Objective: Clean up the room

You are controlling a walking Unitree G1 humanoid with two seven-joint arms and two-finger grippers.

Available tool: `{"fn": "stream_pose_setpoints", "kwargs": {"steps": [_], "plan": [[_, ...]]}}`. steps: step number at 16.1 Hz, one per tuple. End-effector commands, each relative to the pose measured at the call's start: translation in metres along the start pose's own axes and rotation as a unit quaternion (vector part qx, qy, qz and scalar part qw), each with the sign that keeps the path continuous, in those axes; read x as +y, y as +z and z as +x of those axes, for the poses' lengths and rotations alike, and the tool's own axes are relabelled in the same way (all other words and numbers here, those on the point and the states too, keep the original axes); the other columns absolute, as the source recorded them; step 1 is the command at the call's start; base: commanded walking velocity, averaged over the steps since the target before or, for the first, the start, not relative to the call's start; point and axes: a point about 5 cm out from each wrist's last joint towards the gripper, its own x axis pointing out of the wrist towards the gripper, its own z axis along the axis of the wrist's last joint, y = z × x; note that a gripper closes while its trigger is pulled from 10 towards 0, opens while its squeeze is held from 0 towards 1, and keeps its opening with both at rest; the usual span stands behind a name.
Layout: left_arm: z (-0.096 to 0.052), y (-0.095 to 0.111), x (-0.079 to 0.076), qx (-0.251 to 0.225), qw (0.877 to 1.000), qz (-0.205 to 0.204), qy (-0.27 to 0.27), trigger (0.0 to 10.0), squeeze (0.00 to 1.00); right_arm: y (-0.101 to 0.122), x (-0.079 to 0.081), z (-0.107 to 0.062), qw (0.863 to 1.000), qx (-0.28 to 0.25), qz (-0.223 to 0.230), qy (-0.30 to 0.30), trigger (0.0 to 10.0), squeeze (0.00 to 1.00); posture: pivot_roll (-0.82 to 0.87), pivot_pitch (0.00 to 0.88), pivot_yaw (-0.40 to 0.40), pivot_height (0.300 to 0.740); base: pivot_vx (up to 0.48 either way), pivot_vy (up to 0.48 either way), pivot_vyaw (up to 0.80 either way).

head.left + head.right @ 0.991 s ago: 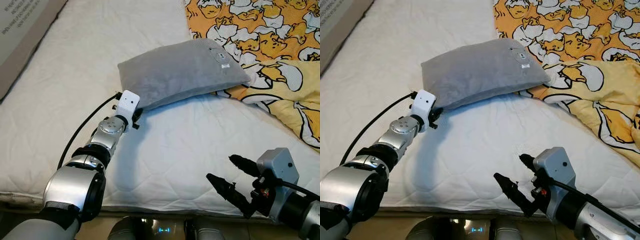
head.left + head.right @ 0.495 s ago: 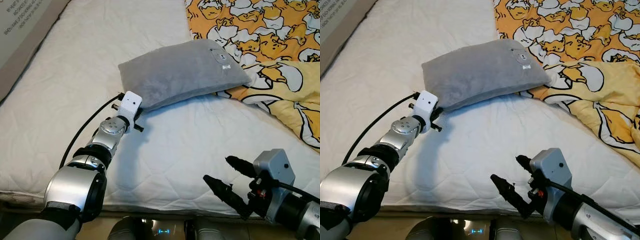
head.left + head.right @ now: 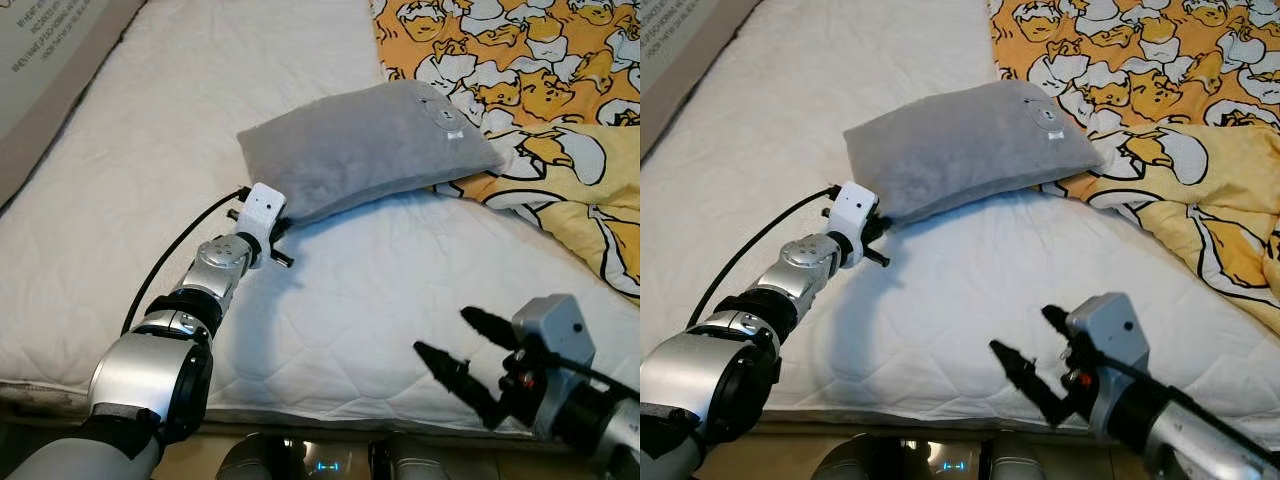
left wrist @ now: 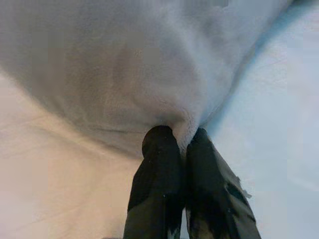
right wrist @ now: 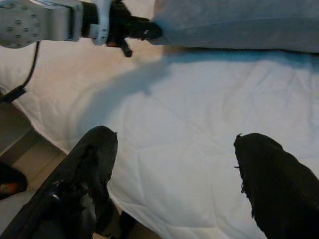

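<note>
A grey pillow (image 3: pixel 365 145) lies across the white mattress (image 3: pixel 160 170), its far end resting on a yellow duck-print blanket (image 3: pixel 530 70). My left gripper (image 4: pixel 180 144) is shut on the pillow's near corner, pinching a fold of the grey fabric (image 4: pixel 149 64); in the eye views its white wrist (image 3: pixel 262 208) sits against that corner. My right gripper (image 3: pixel 465 345) hovers open above the mattress near its front edge, with nothing between its black fingers (image 5: pixel 92 159).
A padded headboard (image 3: pixel 45 70) stands at the far left. The blanket covers the right side of the mattress. The mattress front edge (image 3: pixel 330 410) runs just below the right gripper, with dark floor (image 5: pixel 15 144) beyond it.
My left gripper has stayed clamped on the pillow corner. The right gripper dipped a little and came back up, staying open.
</note>
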Motion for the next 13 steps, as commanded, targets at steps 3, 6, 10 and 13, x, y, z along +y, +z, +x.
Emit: {"fn": "stream_pose_setpoints", "kwargs": {"steps": [3,6,10,13], "plan": [[0.002,-0.001,-0.017,0.010,0.994,0.017,-0.105,0.0,0.00,0.002,-0.005,0.001,1.000,-0.009,-0.006,-0.021,10.0,0.00,-0.32,0.139,0.042,0.740,0.000,0.000,0.00],[-0.003,-0.008,-0.026,0.022,0.979,0.015,-0.204,0.0,0.00,0.001,-0.006,-0.001,1.000,-0.011,-0.006,-0.027,10.0,0.00,-0.32,0.141,0.052,0.740,0.000,0.000,0.00],[-0.018,-0.018,-0.028,0.033,0.941,0.018,-0.336,0.0,0.00,-0.001,-0.013,-0.003,0.998,-0.016,-0.003,-0.058,10.0,0.00,-0.32,0.130,0.079,0.740,0.000,0.000,0.00],[-0.024,-0.019,-0.039,0.013,0.913,0.023,-0.408,0.0,0.00,-0.005,-0.020,-0.003,0.996,-0.012,-0.005,-0.084,10.0,0.00,-0.31,0.117,0.096,0.740,0.000,0.000,0.00]]}}
